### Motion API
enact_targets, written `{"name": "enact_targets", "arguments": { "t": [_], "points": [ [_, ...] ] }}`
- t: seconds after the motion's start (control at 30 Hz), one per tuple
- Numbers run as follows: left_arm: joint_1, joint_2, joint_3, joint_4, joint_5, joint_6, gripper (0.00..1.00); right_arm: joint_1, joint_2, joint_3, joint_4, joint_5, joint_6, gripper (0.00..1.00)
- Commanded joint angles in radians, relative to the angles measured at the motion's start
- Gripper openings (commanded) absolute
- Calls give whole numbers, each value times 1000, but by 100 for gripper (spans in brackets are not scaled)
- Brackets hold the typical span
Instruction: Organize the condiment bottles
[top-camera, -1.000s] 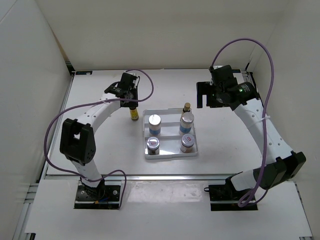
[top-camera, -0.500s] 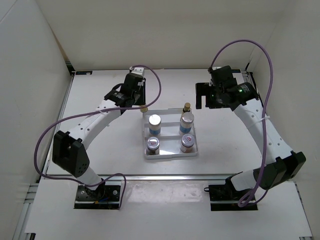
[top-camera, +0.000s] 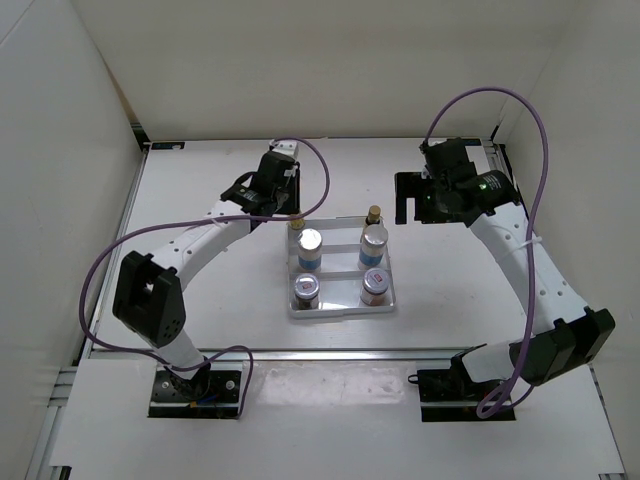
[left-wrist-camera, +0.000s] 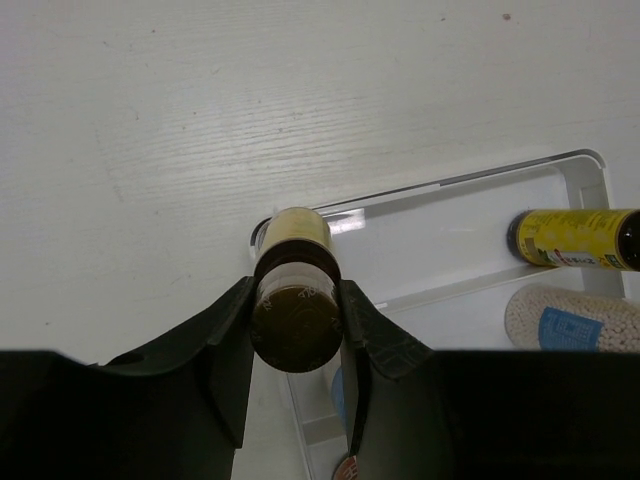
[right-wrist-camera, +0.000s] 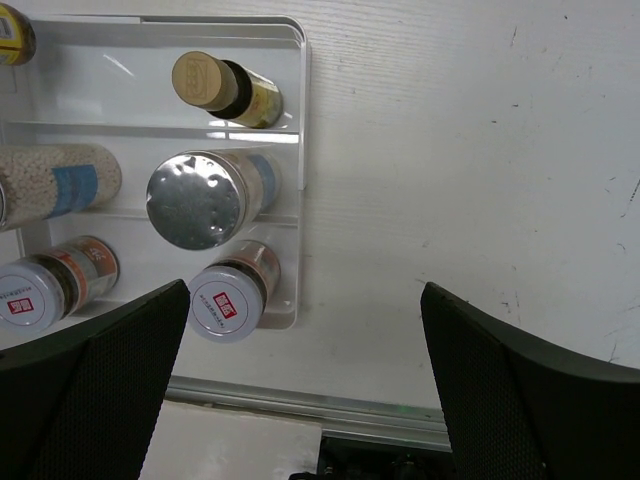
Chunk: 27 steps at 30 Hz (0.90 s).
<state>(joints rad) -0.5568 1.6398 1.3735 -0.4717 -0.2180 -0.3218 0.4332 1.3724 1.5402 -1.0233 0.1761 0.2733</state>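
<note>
My left gripper (top-camera: 288, 208) is shut on a slim yellow bottle (left-wrist-camera: 296, 300) with a tan cap (top-camera: 295, 226), holding it upright at the back left corner of the white tray (top-camera: 342, 312). Whether it touches the tray floor I cannot tell. In the tray stand the other yellow bottle (top-camera: 373, 215) at back right, two white blue-labelled cylinders (top-camera: 310, 248) (top-camera: 373, 243) in the middle row, and two dark jars (top-camera: 305, 291) (top-camera: 375, 286) in front. My right gripper (top-camera: 405, 200) is open and empty, above the table right of the tray.
White walls close in the table on the left, back and right. A metal rail (right-wrist-camera: 300, 400) runs along the table's near edge. In the left wrist view the tray's rim (left-wrist-camera: 440, 185) lies just beyond the held bottle.
My left gripper has carried the yellow bottle to the right, from the table left of the tray to the tray's back left corner. The right arm has barely moved.
</note>
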Motion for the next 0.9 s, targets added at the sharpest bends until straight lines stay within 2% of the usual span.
{"name": "enact_targets", "arguments": {
  "t": [0.0,0.23,0.87],
  "points": [
    [-11,24,1,28,52,-16,11,-4,-27,-6,2,3,1,100],
    [-29,34,13,3,62,-25,11,-4,-36,-6,2,13,1,100],
    [-98,-63,13,-41,-9,-53,11,-4,-36,-34,2,13,20,100]
  ]
}}
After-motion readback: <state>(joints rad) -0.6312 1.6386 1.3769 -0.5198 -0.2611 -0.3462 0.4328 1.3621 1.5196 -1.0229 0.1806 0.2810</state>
